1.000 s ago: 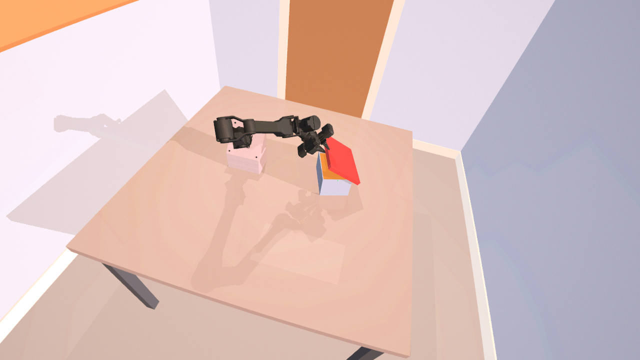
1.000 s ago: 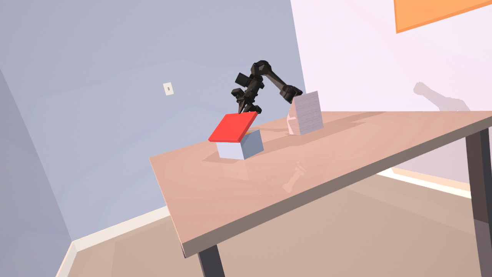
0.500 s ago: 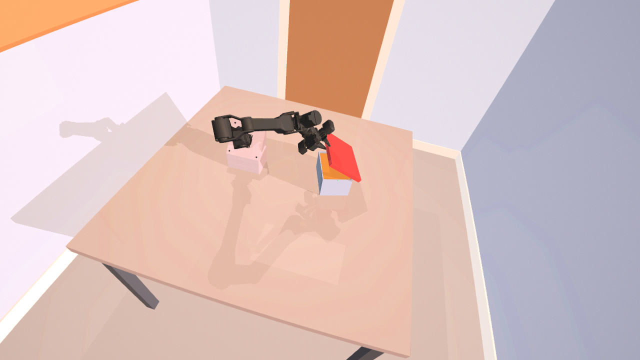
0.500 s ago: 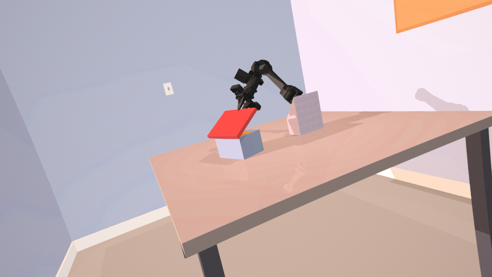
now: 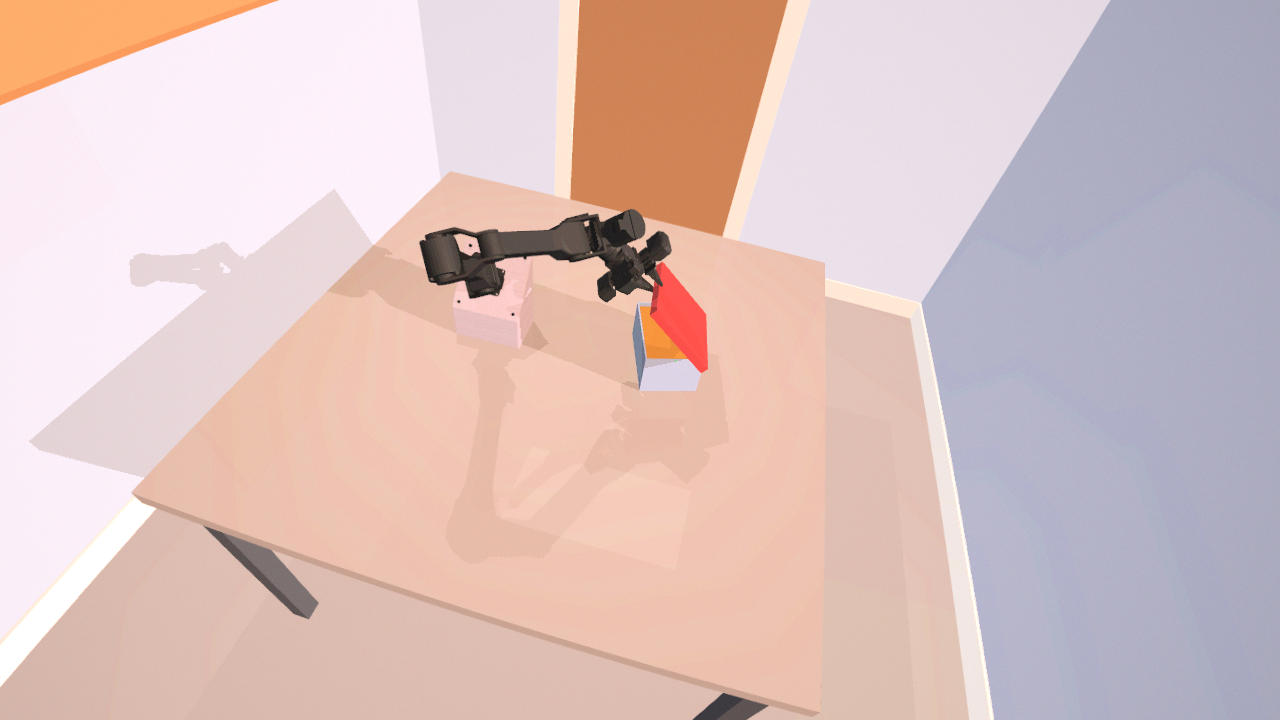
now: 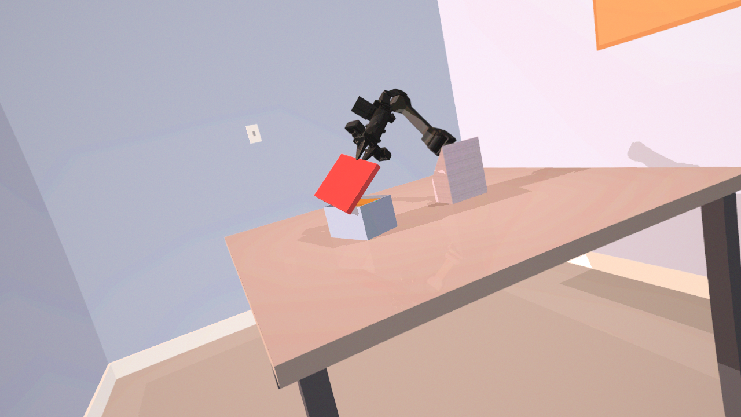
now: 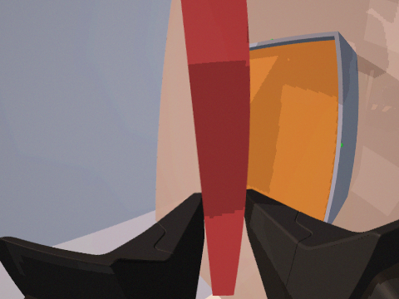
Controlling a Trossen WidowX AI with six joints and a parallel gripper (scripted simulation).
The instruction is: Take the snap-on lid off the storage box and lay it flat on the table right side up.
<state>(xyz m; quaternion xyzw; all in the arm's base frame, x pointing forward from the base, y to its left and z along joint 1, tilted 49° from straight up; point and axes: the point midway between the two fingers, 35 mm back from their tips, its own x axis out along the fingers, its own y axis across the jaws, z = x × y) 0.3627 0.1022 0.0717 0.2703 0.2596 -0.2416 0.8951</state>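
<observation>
While lid (image 5: pixel 682 319) (image 6: pixel 345 182) (image 7: pixel 220 137) hangs steeply tilted, my gripper (image 5: pixel 657 281) (image 6: pixel 360 158) (image 7: pixel 223 199) pinching one edge, barely parted; risk: lid slips; cause: edge-only hold; or drags storage box (image 5: pixel 669 375) (image 6: pixel 380 218) (image 7: pixel 350 124).

The red lid (image 5: pixel 684 317) (image 6: pixel 347 182) (image 7: pixel 220 137) is slanting over the box (image 5: pixel 669 376) (image 6: pixel 380 218) (image 7: pixel 349 124), blocking a straight drop into its far part. On the side facing the pink block (image 5: pixel 487 322) (image 6: pixel 466 171), the box's mouth is lying uncovered, giving a way in from above. Between box and block, a stretch of surface (image 5: pixel 358 447) (image 6: pixel 300 295) is leaving low room to pass.
</observation>
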